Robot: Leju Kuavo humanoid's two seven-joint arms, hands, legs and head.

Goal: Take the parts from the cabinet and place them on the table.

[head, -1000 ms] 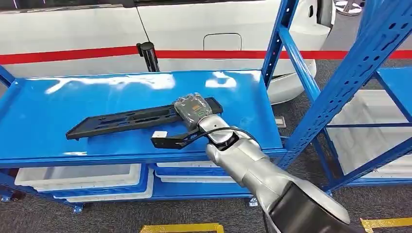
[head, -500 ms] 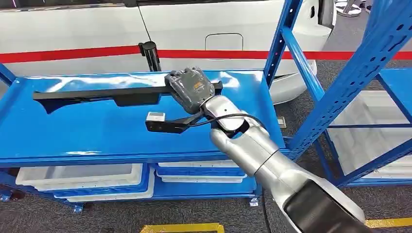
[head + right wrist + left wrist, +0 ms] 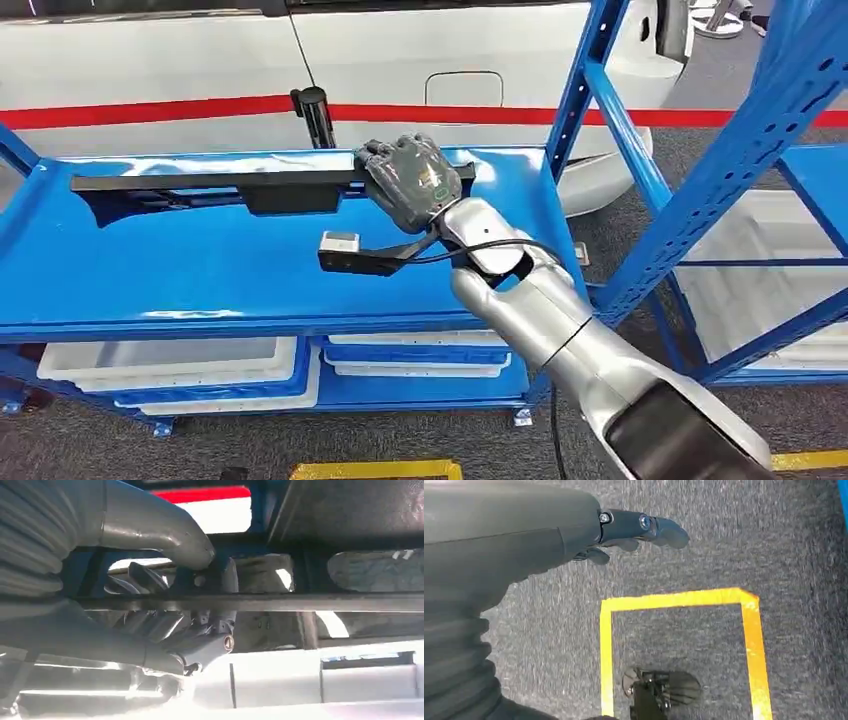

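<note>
A long black plastic part (image 3: 215, 188) hangs level above the blue shelf (image 3: 200, 270), lifted off its surface. My right hand (image 3: 408, 180) grips the part at its right end, fingers wrapped over it. In the right wrist view the thumb and fingers (image 3: 172, 630) close around the part's thin edge (image 3: 325, 601). My left hand (image 3: 634, 530) hangs by my side over the grey carpet, fingers loosely extended and holding nothing.
Blue rack uprights (image 3: 590, 90) stand right of the shelf, with a second rack (image 3: 760, 200) further right. White bins (image 3: 170, 370) sit on the lower shelf. A white car (image 3: 400, 60) is behind a red barrier belt. Yellow floor tape (image 3: 679, 600) marks the carpet.
The right hand has raised the black part off the shelf and turned it level. Over the last half second it has shifted only slightly to the right.
</note>
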